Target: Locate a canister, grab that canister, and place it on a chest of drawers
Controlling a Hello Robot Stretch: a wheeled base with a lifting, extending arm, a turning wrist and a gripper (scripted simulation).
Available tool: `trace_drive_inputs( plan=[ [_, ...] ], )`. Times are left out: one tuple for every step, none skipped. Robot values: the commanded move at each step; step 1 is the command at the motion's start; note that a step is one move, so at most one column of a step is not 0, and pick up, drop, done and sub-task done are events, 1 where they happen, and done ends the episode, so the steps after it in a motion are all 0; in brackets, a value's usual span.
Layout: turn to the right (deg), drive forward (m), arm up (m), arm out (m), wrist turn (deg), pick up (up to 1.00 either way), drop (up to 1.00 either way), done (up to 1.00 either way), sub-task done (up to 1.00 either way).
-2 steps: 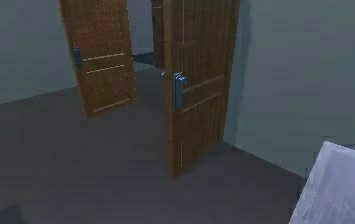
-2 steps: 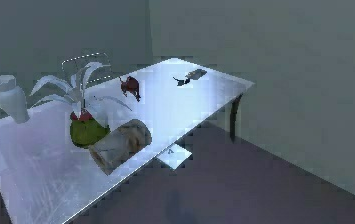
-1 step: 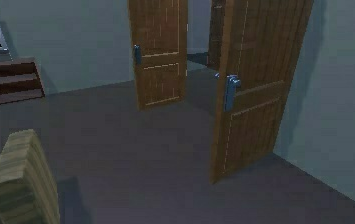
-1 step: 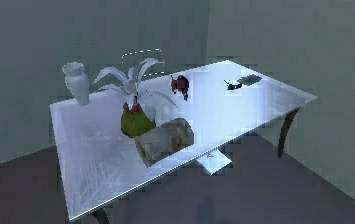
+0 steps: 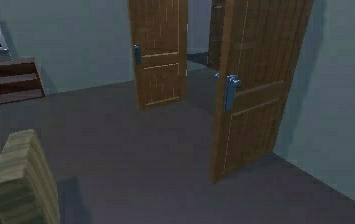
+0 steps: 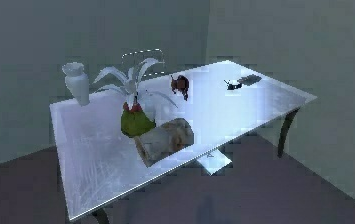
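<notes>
A pale table [image 6: 105, 170] stands against a grey wall in the arm side view. Near its front edge lies a stubby grey-beige cylinder [image 6: 165, 138] on its side, which may be the canister. Just behind it is a plant [image 6: 135, 95] with long pale leaves in a green and red pot. A white vase [image 6: 75, 80] stands at the table's far left corner. In the forward view a low reddish-brown cabinet [image 5: 13, 80] sits against the left wall.
Two wooden doors [image 5: 160, 50] [image 5: 255, 85] with blue handles stand ajar ahead, with dark bare floor before them. A striped chair or sofa part fills the forward view's bottom left. A small red thing [image 6: 181, 85] and small dark things [image 6: 240, 82] lie on the table.
</notes>
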Motion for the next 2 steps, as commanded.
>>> trace_drive_inputs(
  plan=[
    [0.0, 0.0, 0.32, 0.0, 0.0, 0.0, 0.0, 0.0, 0.0],
    [0.0, 0.0, 0.0, 0.34, 0.0, 0.0, 0.0, 0.0, 0.0]
  ],
)
